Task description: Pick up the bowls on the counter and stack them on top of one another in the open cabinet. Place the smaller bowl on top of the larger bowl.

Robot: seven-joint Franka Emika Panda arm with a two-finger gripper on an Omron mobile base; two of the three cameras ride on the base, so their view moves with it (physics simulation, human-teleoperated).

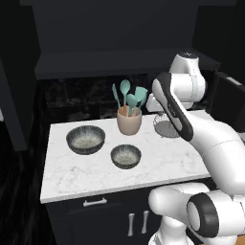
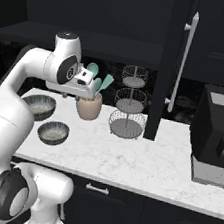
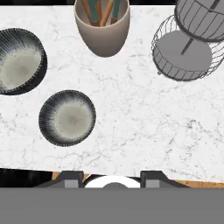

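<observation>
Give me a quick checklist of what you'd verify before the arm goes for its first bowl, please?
1. Both bowls free on the counter: ok; the larger bowl and the smaller bowl sit apart, upright.
2. Nothing held already: ok; the gripper is open, high above the marble.
3. Larger bowl goes first: not yet touched; ok to start.
4. Clear drop onto the larger bowl: ok, though the utensil cup stands close to its right.
5. Wire stand out of the way: ok, beyond the cup.
6. Room on the cabinet shelf: cannot tell; it is too dark.
</observation>
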